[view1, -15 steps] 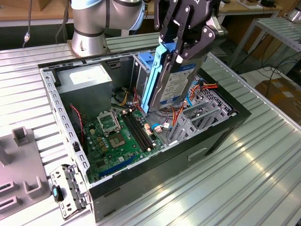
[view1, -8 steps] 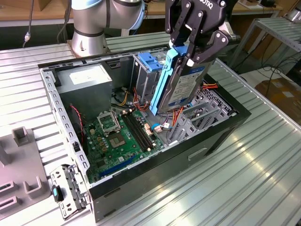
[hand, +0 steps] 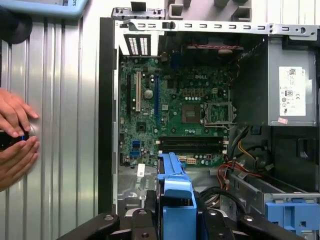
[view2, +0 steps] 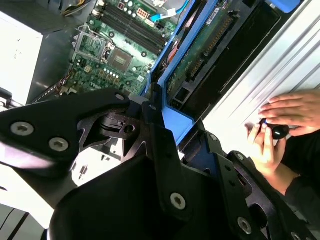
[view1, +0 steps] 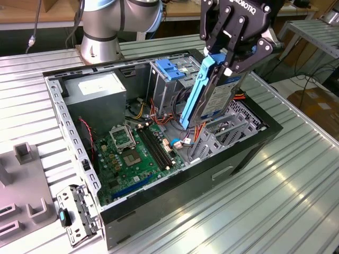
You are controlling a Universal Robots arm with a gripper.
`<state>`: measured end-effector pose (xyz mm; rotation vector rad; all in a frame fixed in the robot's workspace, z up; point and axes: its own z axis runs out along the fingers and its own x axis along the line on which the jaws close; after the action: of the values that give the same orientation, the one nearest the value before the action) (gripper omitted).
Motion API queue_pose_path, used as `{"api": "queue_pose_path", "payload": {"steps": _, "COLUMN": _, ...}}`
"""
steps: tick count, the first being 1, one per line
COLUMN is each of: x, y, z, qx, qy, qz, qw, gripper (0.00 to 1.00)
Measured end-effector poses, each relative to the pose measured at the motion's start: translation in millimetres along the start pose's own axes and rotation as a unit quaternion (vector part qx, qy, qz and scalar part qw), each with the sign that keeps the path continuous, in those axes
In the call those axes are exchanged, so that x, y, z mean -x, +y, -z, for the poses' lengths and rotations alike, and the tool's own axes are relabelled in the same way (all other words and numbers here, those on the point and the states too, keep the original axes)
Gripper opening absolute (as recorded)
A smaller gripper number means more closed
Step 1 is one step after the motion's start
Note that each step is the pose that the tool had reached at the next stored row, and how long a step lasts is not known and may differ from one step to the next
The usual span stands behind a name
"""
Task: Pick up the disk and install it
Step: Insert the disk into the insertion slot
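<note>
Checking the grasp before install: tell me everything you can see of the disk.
The disk is a silver-grey metal drive with a white-and-blue label, framed by blue plastic rails. The tool clamps its upper end; it hangs tilted on edge over the open computer case.

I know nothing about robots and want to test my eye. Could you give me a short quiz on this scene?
1. True or false: the claw is shut on the disk.
2. Relative to the open case, the disk is: A lying flat beside it; B tilted above it; C hidden beneath it.
3. What colour are the disk's rails?
Key: 1 true; 2 B; 3 blue.
</note>
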<state>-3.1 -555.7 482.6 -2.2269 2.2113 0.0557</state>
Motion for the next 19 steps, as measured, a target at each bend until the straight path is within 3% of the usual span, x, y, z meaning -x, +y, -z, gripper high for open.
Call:
{"api": "queue_pose_path", "payload": {"steps": 6, "x": -3.1, "y": -18.4, "z": -1.6, "qx": 0.0, "qy": 0.0005, "qz": 0.0, "qw": 1.0, "gripper": 0.37}}
{"api": "queue_pose_path", "payload": {"steps": 13, "x": -4.3, "y": -36.9, "z": -3.5, "qx": 0.0, "qy": 0.0063, "qz": 0.0, "qw": 0.99998, "gripper": 0.37}}
{"api": "queue_pose_path", "payload": {"steps": 15, "x": -4.5, "y": -46.1, "z": -4.7, "qx": 0.0001, "qy": 0.0073, "qz": 0.0, "qw": 0.99997, "gripper": 0.37}}
{"api": "queue_pose_path", "payload": {"steps": 19, "x": -4.7, "y": -58.5, "z": -7.8, "qx": 0.0, "qy": 0.0094, "qz": 0.0, "qw": 0.99996, "gripper": 0.37}}
